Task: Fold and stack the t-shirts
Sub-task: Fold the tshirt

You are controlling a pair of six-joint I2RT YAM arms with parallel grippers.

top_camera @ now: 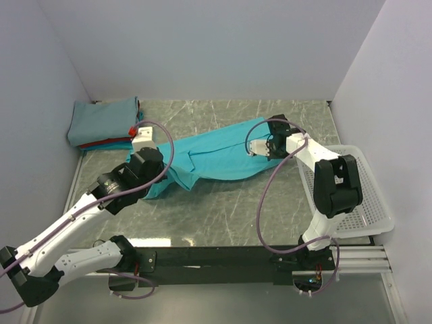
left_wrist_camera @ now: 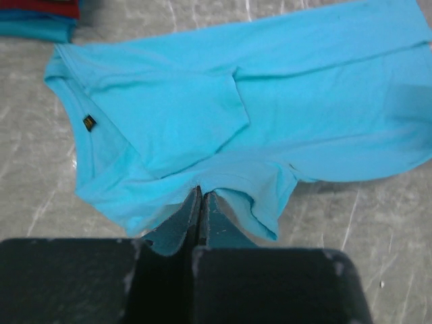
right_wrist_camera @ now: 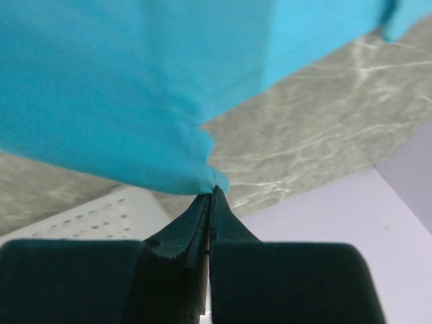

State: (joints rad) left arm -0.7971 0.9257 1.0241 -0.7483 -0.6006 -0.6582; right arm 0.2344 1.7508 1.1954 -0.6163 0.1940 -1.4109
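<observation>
The left claw (left_wrist_camera: 201, 202) and right claw (right_wrist_camera: 212, 194) each pinch opposite ends of the turquoise t-shirt (top_camera: 216, 155); advise equal tension while folding.

Turquoise t-shirt (top_camera: 216, 158) is seen stretched diagonally across the marble worktop (top_camera: 223, 216), narrowed into a long strip. Left hand (top_camera: 142, 143) is placed at the shirt's left end, right hand (top_camera: 255, 147) at its far right end. Folded stack (top_camera: 101, 120) is parked in the far left corner, grey-blue on top, red and teal edges showing beneath. White mesh basket (top_camera: 368, 202) is set at the right edge, beside the right arm.
</observation>
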